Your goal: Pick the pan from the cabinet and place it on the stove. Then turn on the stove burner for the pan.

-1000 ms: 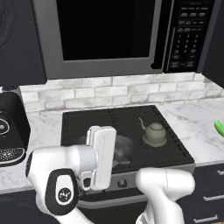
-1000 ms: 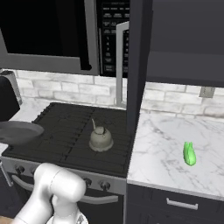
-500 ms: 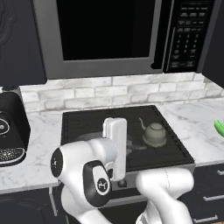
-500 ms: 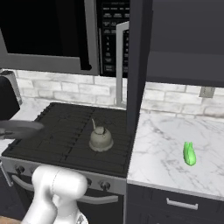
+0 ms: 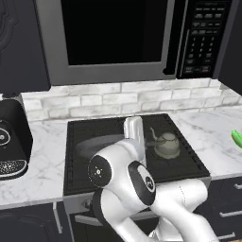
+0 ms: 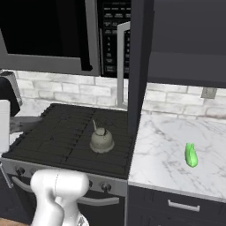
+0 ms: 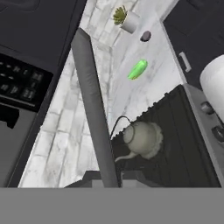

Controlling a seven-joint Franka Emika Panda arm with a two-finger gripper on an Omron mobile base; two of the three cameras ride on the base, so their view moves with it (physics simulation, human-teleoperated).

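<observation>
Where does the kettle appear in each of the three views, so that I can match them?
Left base view: kettle at centre right, on the stove's right side, beside the arm.
Right base view: kettle at centre left, on the grates near the front.
Hand view: kettle just below centre.
Shared landmark: the green vegetable on the counter.

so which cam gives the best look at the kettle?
Right base view: the kettle sits whole and unblocked on the stove. The left base view has it beside the arm; the hand view shows it tilted, low in frame.
</observation>
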